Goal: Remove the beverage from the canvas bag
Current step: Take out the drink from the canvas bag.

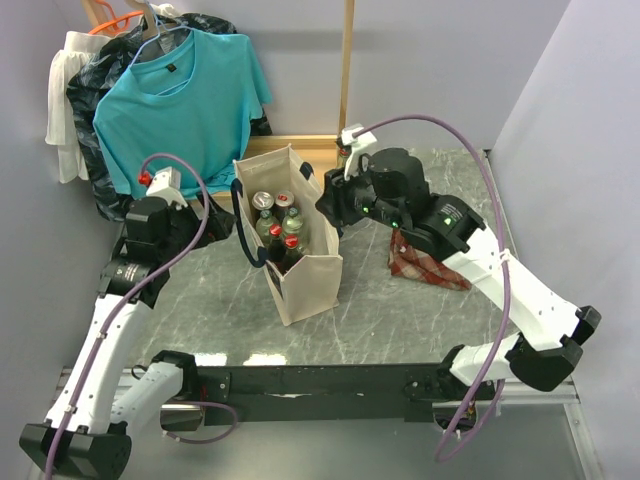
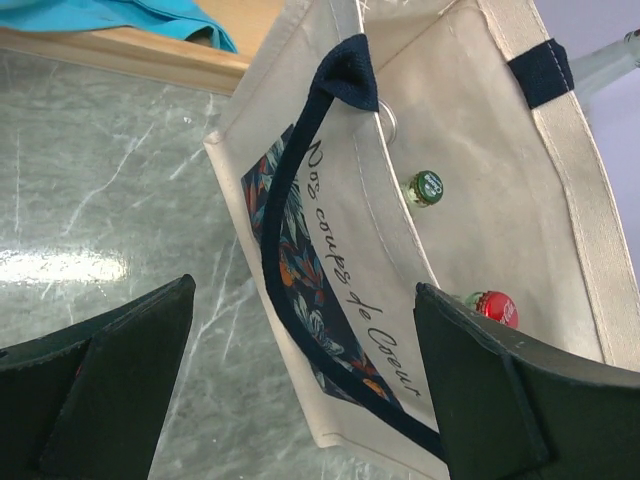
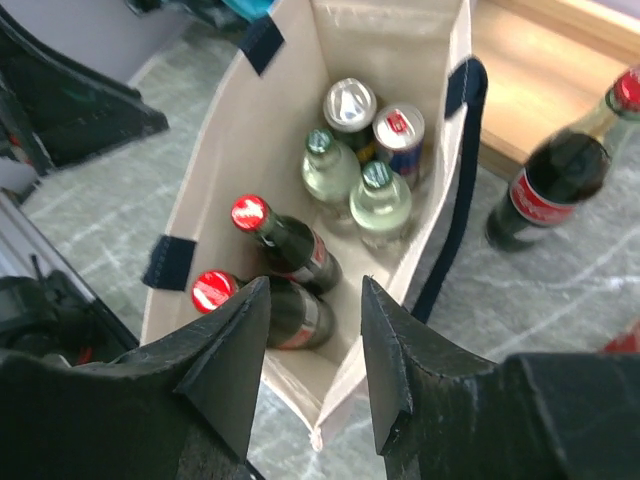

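The cream canvas bag (image 1: 305, 285) stands upright mid-table with its mouth open. Inside it are two cola bottles with red caps (image 3: 290, 245), two clear bottles with green caps (image 3: 380, 200) and two cans (image 3: 350, 100). My right gripper (image 3: 312, 300) hovers open at the middle of the bag's right rim, to the right of the cola bottles, with nothing between its fingers. In the top view it (image 1: 330, 205) sits at the bag's right rim. My left gripper (image 2: 305, 330) is wide open, with the bag's side wall (image 2: 470, 150) and navy handle (image 2: 300, 190) in front of its jaws.
Another cola bottle (image 3: 540, 190) stands on the table outside the bag, beside a wooden ledge (image 3: 560, 60). A red plaid cloth (image 1: 425, 262) lies under the right arm. A teal shirt (image 1: 185, 100) hangs at the back left.
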You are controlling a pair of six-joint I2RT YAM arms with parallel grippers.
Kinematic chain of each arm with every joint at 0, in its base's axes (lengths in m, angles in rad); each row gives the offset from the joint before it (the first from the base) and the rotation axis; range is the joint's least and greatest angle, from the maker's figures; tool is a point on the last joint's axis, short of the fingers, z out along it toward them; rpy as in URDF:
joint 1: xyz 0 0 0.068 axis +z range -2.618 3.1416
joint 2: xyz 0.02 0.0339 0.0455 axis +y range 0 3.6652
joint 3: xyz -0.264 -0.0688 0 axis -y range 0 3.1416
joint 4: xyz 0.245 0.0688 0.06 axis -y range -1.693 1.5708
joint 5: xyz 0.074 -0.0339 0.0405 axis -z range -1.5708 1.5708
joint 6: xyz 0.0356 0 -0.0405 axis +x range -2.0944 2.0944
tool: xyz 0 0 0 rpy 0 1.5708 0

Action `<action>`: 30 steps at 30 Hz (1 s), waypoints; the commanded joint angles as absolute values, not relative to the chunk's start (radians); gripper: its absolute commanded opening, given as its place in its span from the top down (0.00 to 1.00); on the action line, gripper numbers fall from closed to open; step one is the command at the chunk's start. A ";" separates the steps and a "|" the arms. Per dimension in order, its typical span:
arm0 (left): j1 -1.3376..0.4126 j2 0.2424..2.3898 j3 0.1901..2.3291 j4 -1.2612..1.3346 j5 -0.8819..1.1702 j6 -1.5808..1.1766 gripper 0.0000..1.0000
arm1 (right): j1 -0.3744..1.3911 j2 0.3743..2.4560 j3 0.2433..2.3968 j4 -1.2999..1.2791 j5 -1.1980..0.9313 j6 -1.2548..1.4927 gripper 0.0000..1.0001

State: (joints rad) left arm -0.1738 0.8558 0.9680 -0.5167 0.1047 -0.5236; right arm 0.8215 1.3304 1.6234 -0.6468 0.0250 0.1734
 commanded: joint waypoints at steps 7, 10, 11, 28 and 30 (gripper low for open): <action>-0.175 0.801 0.896 -0.419 0.152 -0.552 0.04 | 0.939 1.333 1.666 -0.718 0.133 0.138 0.52; -0.175 0.758 0.873 -0.387 0.160 -0.555 0.04 | 0.976 1.342 1.677 -0.730 0.155 0.127 0.50; -0.173 0.753 0.870 -0.373 0.163 -0.558 0.04 | 0.989 1.347 1.684 -0.745 0.164 0.123 0.46; -0.175 0.580 0.704 -0.294 0.215 -0.693 0.04 | 1.083 1.171 1.497 -0.520 0.296 0.218 0.00; -0.175 0.569 0.706 -0.308 0.216 -0.686 0.04 | 1.083 1.138 1.479 -0.463 0.264 0.262 0.00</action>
State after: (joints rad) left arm -0.1738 0.6106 0.7078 -0.3569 0.1978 -0.6567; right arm 1.0813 1.2472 1.5074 -0.6399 0.2897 0.1833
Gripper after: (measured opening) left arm 0.966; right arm 0.997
